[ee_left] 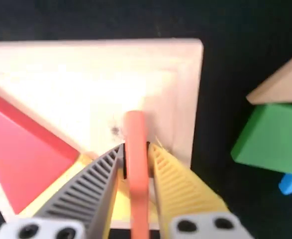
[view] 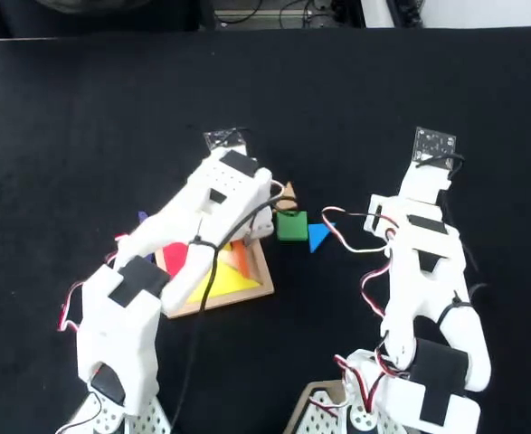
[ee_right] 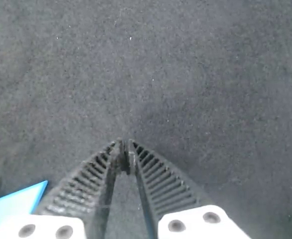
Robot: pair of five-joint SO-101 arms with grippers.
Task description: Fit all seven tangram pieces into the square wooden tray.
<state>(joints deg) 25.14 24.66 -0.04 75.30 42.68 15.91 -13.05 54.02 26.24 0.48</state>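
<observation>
Right of the square wooden tray lie a green square and a blue triangle, with a plain wooden triangle just beyond them. From above, the left arm covers much of the tray, leaving the red piece and the yellow piece visible. Its wrist view shows the left gripper pinching an orange piece on edge over the tray's bare floor. The right gripper, fingers pressed together on nothing, hangs over black cloth, right of and beyond the blue triangle.
</observation>
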